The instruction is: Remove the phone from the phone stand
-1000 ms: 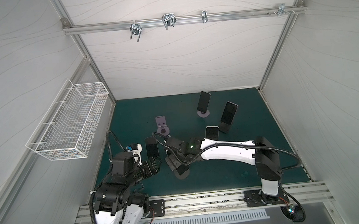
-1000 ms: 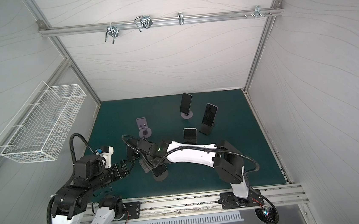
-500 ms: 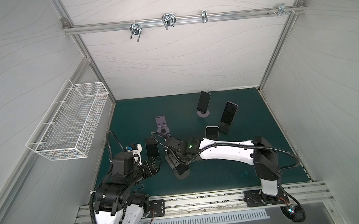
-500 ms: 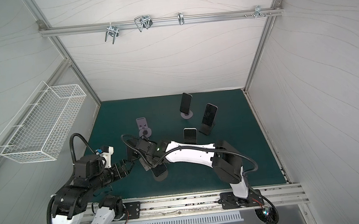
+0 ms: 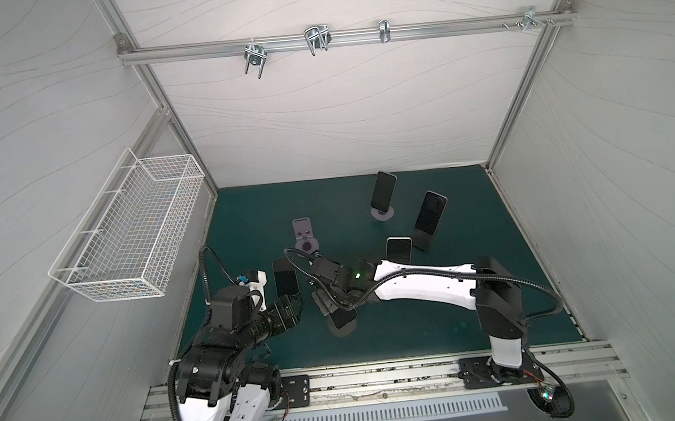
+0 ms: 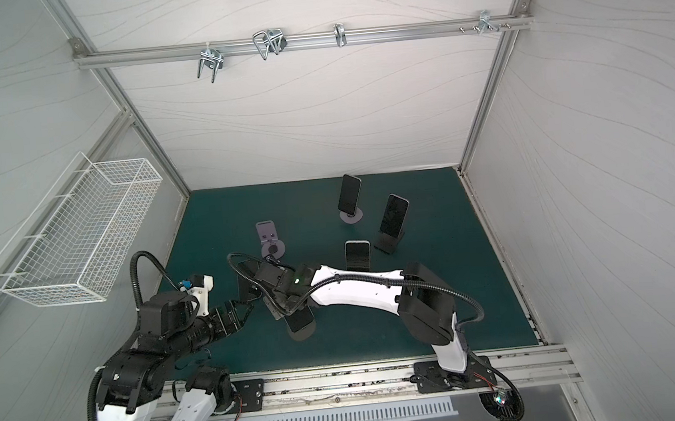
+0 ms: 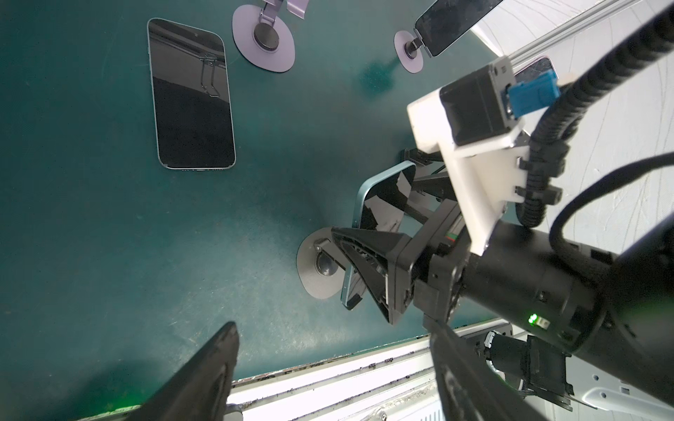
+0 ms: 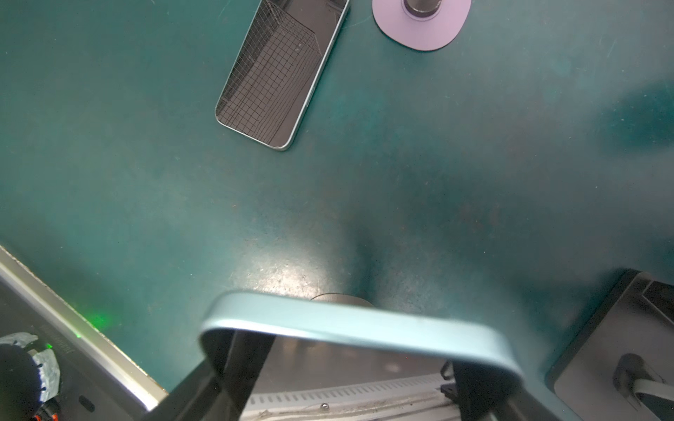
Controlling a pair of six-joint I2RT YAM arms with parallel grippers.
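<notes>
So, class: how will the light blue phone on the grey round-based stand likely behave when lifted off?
Likely stiff: the light blue phone is a flat, hard slab. Its smooth rounded rim may slip in the right pincer. The grey stand has a round base, so it could tip or drag if the phone catches.

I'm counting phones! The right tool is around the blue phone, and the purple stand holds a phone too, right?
No. The purple stand is empty, as both top views show. The right tool is around the blue phone, though.
</notes>
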